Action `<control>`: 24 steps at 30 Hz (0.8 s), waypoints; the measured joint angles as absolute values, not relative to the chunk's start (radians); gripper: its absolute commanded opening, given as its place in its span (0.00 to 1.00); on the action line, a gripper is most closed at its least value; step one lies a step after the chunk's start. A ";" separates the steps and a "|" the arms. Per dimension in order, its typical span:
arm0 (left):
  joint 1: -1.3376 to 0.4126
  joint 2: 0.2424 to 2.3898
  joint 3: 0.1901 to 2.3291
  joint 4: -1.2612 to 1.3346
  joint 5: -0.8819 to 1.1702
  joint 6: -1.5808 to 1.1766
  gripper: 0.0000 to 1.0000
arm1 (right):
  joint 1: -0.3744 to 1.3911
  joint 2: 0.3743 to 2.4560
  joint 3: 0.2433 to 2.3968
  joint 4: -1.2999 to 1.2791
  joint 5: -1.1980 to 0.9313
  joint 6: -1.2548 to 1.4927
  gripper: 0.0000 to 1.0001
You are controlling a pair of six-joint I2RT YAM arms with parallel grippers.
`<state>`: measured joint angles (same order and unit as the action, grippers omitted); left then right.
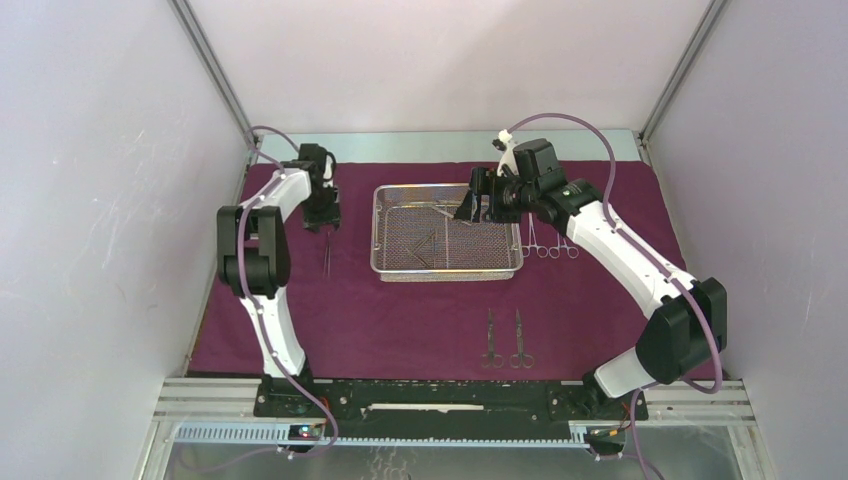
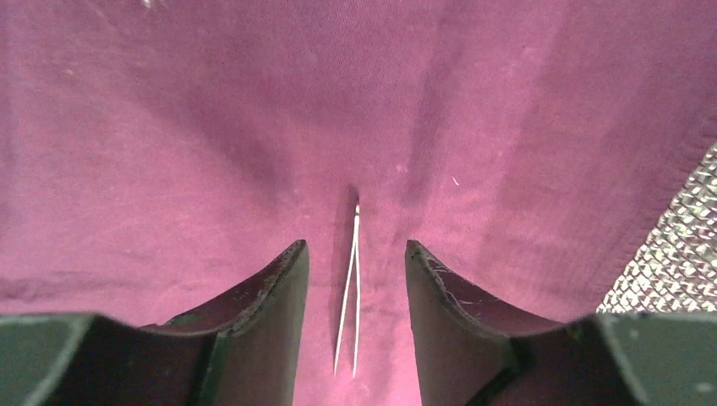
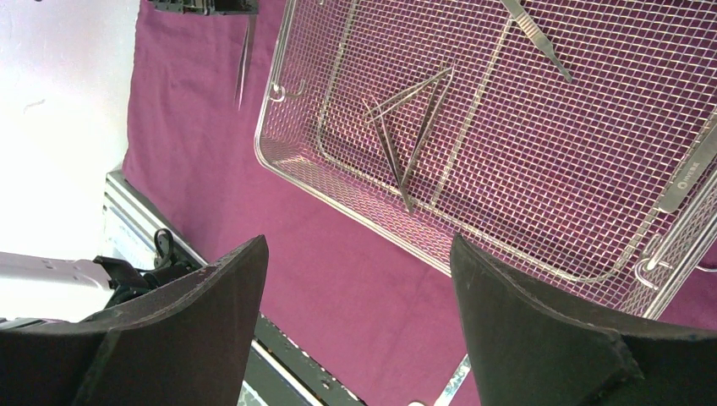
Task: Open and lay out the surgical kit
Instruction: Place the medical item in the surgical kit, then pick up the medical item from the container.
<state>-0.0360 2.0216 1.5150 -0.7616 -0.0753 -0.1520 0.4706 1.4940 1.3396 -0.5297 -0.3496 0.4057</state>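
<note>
Left side: left fingers (image 2: 270,330) sit low over the cloth (image 1: 380,320), parted about halfway, gripping nothing. Tweezers (image 2: 351,288) lie flat on the cloth in the gap between them and touch neither finger. Their long axis runs straight out along the fingers, closed tip pointing away from the wrist. From the top view they lie left of the tray (image 1: 378,232), well apart from it, running near-to-far. I judge this one as laid out, so the left arm only needs to lift clear without dragging it.

Middle: the tray rests on the cloth at the far centre of the tabletop, with a V of tweezers (image 3: 393,156) on its mesh and a flat slim tool (image 3: 537,38) at the far end. Two scissors (image 1: 504,342) lie side by side on the cloth near the arms' bases.

Right: right fingers (image 3: 194,330) hover over the tray's far right part, spread wide and empty. The V lies ahead of them toward the tray's near left, legs slanted across the finger line, so I'd expect a wrist turn before pinching. The right arm is clearly nearer to it. Clamps (image 1: 548,240) lie just beside the tray's right rim.
</note>
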 measured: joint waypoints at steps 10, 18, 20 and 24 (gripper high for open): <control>-0.052 1.831 1.507 -0.757 0.010 -0.230 1.00 | 0.471 1.516 1.340 -0.527 -0.326 0.406 0.87; -0.077 1.639 1.366 -0.698 0.088 -0.310 1.00 | 0.471 1.584 1.340 -0.513 -0.266 0.406 0.86; -0.083 1.583 1.318 -0.686 0.110 -0.325 1.00 | 0.471 1.595 1.340 -0.509 -0.247 0.405 0.85; -0.096 1.465 1.238 -0.663 0.151 -0.344 1.00 | 0.470 1.632 1.345 -0.498 -0.206 0.383 0.83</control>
<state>-0.0963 1.4647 1.2377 -0.6632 0.1509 -0.3435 0.4698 1.6318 1.3445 -0.4980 -0.2062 0.3832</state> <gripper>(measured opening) 0.996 0.847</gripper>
